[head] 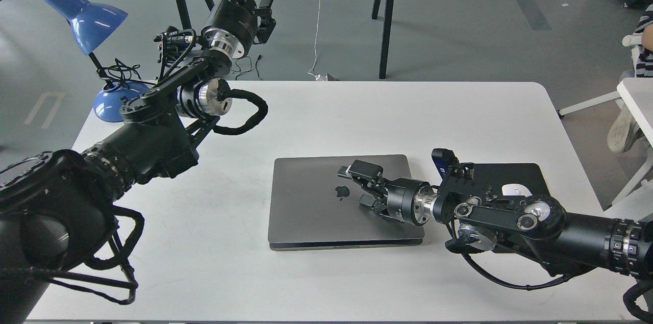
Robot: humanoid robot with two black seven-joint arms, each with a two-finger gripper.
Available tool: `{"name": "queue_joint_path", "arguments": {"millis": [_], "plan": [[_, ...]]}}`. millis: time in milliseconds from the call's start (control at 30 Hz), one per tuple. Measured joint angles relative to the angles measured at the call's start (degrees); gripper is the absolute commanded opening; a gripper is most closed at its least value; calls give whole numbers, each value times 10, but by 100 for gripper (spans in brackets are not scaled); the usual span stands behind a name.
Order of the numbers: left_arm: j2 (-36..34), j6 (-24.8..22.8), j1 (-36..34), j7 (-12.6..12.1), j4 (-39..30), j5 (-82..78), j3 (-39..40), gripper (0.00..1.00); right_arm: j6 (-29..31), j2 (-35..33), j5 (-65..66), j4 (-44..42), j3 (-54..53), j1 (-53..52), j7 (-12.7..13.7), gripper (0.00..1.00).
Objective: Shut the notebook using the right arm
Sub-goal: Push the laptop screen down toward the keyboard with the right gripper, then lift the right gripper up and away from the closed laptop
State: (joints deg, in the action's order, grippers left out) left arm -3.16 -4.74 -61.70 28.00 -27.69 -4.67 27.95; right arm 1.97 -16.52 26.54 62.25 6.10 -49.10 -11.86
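Note:
The notebook [316,206] is a space-grey laptop lying almost shut in the middle of the white table [326,109], its dark apple logo facing up. My right arm reaches in from the right, with a silver wrist ring and a blue-topped module. My right gripper [359,186] is open and empty, its fingers spread just right of the logo, low over or resting on the lid. My left gripper [255,10] is raised high at the back left, far from the notebook; its fingers are apart.
A black mouse pad [530,176] with a white mouse [515,190] lies right of the notebook, partly under my right arm. A blue desk lamp [84,18] stands at the table's back left corner. Black trestle legs [385,13] stand behind the table.

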Motion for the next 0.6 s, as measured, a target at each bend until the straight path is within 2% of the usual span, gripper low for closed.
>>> {"name": "queue_joint_path", "arguments": {"millis": [600], "plan": [[0,0,0,0,0,0,0,100,-3,-2,1,4,-20,2,0,100]]}}
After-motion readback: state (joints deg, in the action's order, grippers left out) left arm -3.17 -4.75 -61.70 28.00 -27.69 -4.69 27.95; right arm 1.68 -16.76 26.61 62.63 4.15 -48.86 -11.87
